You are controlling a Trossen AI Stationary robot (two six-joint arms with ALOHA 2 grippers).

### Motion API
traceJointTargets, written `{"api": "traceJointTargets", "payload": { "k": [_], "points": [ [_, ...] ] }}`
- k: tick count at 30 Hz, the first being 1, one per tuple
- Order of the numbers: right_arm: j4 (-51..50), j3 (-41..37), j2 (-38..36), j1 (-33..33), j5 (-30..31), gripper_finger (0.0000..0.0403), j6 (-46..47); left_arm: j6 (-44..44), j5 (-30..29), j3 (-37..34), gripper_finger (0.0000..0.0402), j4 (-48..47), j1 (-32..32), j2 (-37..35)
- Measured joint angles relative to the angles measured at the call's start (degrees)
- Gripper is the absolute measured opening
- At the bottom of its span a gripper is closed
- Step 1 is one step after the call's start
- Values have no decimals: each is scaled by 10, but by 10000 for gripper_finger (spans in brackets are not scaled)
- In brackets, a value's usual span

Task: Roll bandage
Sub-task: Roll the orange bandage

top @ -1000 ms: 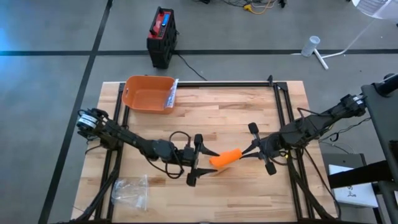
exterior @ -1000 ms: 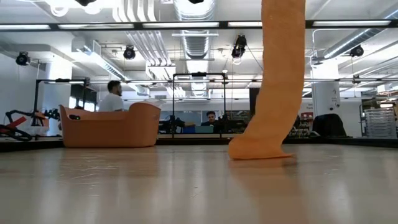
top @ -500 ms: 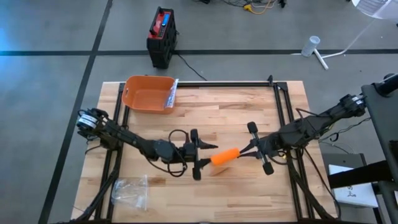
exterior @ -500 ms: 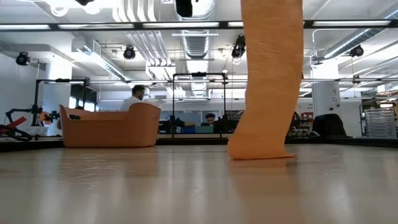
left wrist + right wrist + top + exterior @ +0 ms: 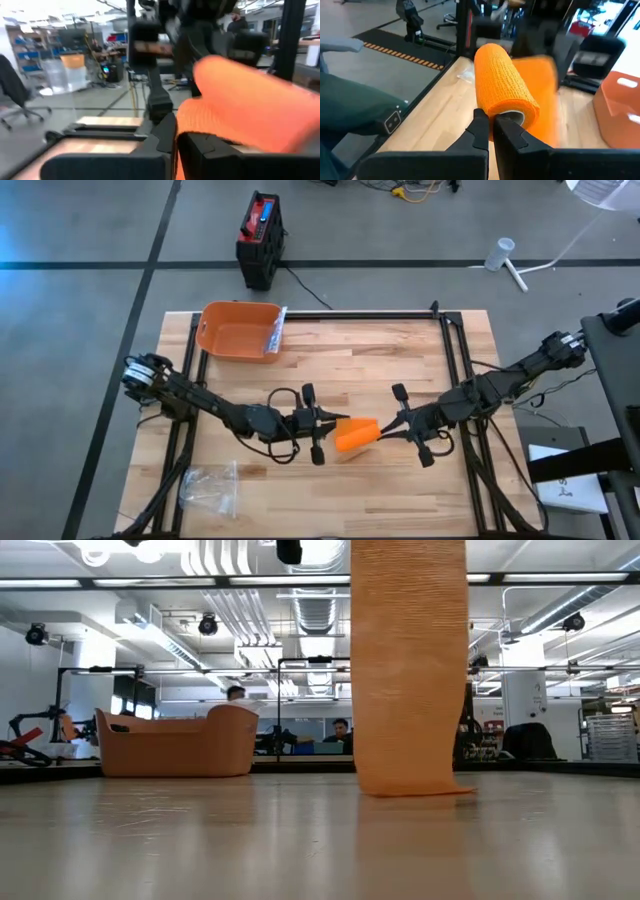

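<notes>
At the near left corner of the pale wooden slatted worktop (image 5: 380,370) lies a crumpled clear plastic bag (image 5: 207,489). Further back on the left sits an orange plastic tub (image 5: 236,331) with a small clear packet (image 5: 276,330) resting against its right rim; in the low view the same tub (image 5: 177,742) stands at the far left edge, with people seated in the room beyond it.

The left arm reaches in from the left edge, and the left hand (image 5: 327,428) sits near the middle of the worktop, its fingers together and clamped on the loose strip of the orange ribbed elastic bandage (image 5: 356,434). From the left wrist view the fabric (image 5: 250,107) runs between the two dark fingers (image 5: 165,137), though the picture is blurred and the exact pinch point is hard to make out.

The bandage is held off the worktop, between the two hands. In the low view its free length (image 5: 408,670) hangs down as a broad orange band with the bottom end touching the wood.

The right hand (image 5: 385,430) meets the roll from the right, its fingers (image 5: 481,129) pressed together on the end of the roll (image 5: 505,85).
</notes>
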Motion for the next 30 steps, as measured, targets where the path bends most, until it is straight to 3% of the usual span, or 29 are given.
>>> {"api": "traceJointTargets", "payload": {
  "k": [6,15,20,26,30],
  "points": [
    [-8,0,15,7,1,0,28,57,-6,0,1,-18,-2,-42],
    [-7,0,29,8,5,0,43,72,-8,0,0,-84,-19,-123],
    [9,0,32,8,6,0,43,78,-6,0,0,-74,-23,-130],
    [16,0,37,8,6,0,41,89,35,0,0,-20,-25,-126],
    [27,-1,38,11,5,0,41,106,2,0,0,-28,-24,-126]
  ]
}}
